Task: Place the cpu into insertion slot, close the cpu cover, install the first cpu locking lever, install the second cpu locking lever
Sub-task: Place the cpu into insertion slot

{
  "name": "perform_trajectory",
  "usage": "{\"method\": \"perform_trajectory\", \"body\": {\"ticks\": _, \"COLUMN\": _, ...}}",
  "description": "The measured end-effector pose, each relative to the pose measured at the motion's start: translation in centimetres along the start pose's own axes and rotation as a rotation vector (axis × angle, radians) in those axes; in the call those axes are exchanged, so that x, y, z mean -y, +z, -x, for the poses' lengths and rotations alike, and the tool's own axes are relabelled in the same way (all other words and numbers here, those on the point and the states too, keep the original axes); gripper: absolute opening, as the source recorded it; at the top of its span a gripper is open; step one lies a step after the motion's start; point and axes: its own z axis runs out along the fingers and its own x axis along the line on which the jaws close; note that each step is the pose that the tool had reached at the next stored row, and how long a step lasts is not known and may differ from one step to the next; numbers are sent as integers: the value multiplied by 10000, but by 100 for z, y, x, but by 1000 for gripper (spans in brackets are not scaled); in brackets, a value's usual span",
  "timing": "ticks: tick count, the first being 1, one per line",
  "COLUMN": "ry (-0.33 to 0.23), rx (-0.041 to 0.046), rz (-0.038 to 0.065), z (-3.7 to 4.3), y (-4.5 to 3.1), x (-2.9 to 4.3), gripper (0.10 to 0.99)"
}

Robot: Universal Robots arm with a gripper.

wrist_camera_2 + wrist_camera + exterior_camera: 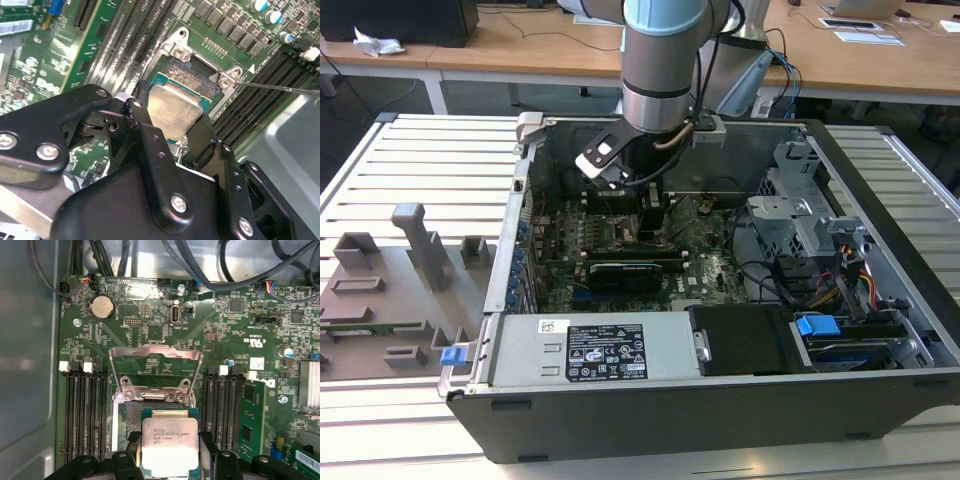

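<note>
Dull silver square cpu (169, 445) clamped in black tool (171, 125) over insertion slot (131, 417); cpu cover (156, 354) raised.

Three cameras aimed at the insertion slot (131, 416): one far off, two close.
The exterior view is looking down at a slant from well away from the slot, taking in the whole computer case (720, 400) on the bench (420, 150). The first wrist view is looking almost straight down from near above the slot; the second wrist view is peering in obliquely, nearer still. Both wrist views are sharing the slot, the cpu (169, 442) and the claw (172, 114).
</note>
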Motion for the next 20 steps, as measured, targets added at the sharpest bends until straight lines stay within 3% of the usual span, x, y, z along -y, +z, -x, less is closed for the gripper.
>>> {"method": "perform_trajectory", "body": {"ticks": 2, "ry": 1, "rx": -3, "rz": 1, "z": -48, "y": 32, "x": 1, "gripper": 545}}
{"method": "perform_trajectory", "body": {"ticks": 13, "ry": 33, "rx": -1, "rz": 0, "z": -56, "y": 146, "x": 24, "gripper": 545}}
{"method": "perform_trajectory", "body": {"ticks": 20, "ry": 177, "rx": 1, "rz": -2, "z": -104, "y": 190, "x": 34, "gripper": 545}}
